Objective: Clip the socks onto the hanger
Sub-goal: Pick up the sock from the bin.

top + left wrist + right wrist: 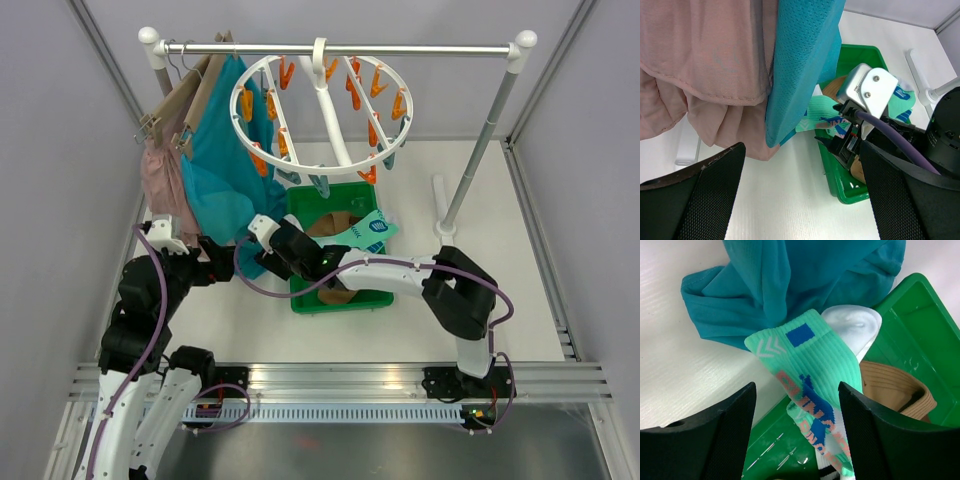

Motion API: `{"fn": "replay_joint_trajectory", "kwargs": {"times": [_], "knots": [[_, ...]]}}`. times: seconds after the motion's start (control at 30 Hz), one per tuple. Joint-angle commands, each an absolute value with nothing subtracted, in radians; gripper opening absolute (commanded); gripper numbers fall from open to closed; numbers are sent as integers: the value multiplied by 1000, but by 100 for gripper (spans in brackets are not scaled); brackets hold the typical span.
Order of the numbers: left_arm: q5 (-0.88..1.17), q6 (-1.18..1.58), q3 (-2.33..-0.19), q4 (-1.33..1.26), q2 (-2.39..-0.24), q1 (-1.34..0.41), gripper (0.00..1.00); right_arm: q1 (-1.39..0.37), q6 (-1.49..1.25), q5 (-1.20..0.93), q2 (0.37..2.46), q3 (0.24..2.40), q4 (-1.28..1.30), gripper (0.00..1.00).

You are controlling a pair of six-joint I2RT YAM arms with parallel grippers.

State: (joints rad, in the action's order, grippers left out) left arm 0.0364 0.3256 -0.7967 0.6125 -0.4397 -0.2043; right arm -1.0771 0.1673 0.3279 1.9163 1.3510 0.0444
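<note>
The round white hanger (322, 108) with orange and teal pegs hangs from the rail. Below it, the socks lie in a green bin (372, 297). A mint-teal sock (810, 360) drapes over the bin's edge, with a white sock (855, 327) and a brown one (890, 385) beside it. My right gripper (800, 440) (283, 258) is over the bin's left edge, open, its fingers either side of the mint sock without touching it. Open and empty, my left gripper (800, 200) (222, 260) hovers over the bare table left of the bin (855, 192).
A teal garment (220, 170) and a pink garment (160, 185) hang on tan clothes hangers (190, 90) at the rail's left end. The teal one's hem reaches the table beside the bin. The rail's right post (480, 150) stands at the back right.
</note>
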Motion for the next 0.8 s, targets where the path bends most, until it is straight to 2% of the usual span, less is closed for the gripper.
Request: {"fn": "replay_joint_trajectory", "kwargs": {"times": [0.0,0.43,0.77], "knots": [[55,344,-793,594,-448,-199,100,-1095,196,319,1939,1402,63,73],[57,344,-792,595,-449,-199,100,-1098,238,382,2022,1465,72,70],[55,344,-793,595,-449,-199,100,-1100,273,410,2063,1500,80,52]]}}
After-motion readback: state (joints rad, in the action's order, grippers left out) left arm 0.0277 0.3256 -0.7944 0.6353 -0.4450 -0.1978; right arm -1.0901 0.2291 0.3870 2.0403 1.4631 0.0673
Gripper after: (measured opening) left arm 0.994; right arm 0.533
